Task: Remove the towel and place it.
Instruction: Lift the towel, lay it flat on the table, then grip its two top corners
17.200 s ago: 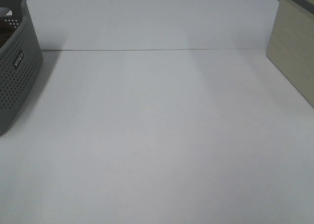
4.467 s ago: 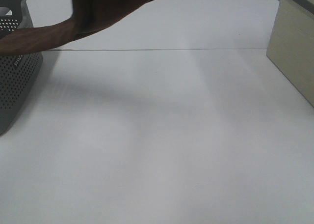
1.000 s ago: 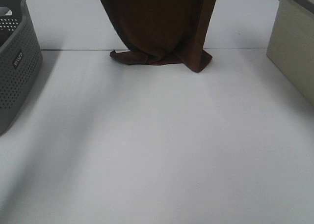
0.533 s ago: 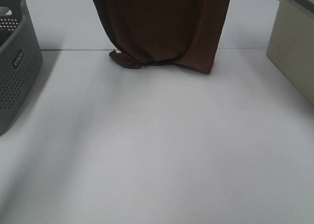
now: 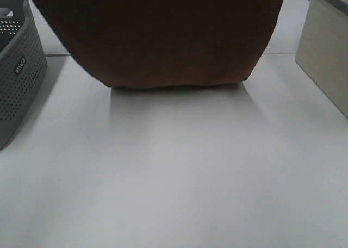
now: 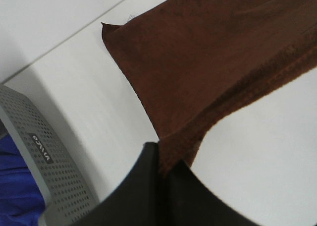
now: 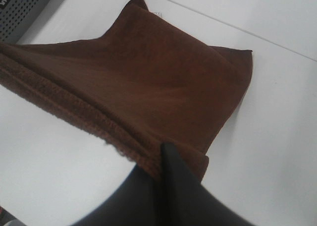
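I have both jaws clamped on the towel (image 5: pixel 163 41), stretched crosswise between them, hanging toward the far edge of the table (image 5: pixel 174 177).

The right gripper (image 7: pixel 160 160) pinched the thick edge of the brown towel (image 7: pixel 163 72), which draped onto the white table (image 7: pixel 277 112), a grey basket (image 7: pixel 25 8) beyond.
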Robot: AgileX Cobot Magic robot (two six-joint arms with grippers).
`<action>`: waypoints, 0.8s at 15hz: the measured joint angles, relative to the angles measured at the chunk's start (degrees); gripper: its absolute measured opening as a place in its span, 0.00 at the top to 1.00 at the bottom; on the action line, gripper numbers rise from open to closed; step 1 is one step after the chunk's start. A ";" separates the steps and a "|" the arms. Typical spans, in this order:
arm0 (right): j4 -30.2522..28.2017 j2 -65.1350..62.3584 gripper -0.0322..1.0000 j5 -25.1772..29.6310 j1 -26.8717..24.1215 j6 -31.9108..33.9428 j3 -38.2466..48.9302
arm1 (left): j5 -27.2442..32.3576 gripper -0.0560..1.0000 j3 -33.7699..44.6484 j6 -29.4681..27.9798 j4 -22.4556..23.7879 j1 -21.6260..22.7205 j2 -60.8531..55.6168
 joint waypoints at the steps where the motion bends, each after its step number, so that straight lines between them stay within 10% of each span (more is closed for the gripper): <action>1: 0.11 -1.55 0.96 0.00 0.11 -0.52 2.23 | -0.52 0.95 3.72 1.15 -0.86 0.00 -2.92; 12: 4.07 -15.81 0.96 -0.86 0.11 -0.23 29.45 | -1.66 0.95 29.97 3.61 -11.52 -0.17 -12.89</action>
